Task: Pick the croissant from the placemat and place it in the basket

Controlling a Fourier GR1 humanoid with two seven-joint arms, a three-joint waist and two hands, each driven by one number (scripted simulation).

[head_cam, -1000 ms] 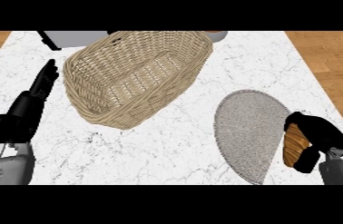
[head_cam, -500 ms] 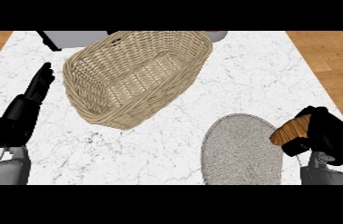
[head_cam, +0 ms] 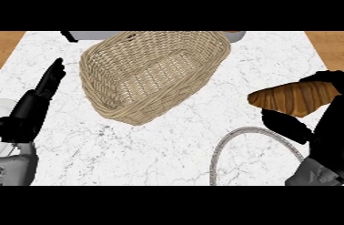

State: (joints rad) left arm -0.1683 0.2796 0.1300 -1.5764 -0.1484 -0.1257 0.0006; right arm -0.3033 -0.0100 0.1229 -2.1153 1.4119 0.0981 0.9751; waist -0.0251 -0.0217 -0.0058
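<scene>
Right hand (head_cam: 322, 124) curling its fingers round the croissant (head_cam: 292, 97), holding it above the placemat (head_cam: 232, 144), basket (head_cam: 107, 105) lying well left, left hand (head_cam: 37, 103) resting with straight fingers, no readable writing showing.

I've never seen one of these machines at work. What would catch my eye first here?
Probably the brown croissant at the right, held above the white marble counter by the black right hand curled round it. Next comes the big woven basket, tilted in the upper middle, with nothing visible inside. At the left edge the left hand rests open, and the grey placemat peeks out at the bottom right.
</scene>
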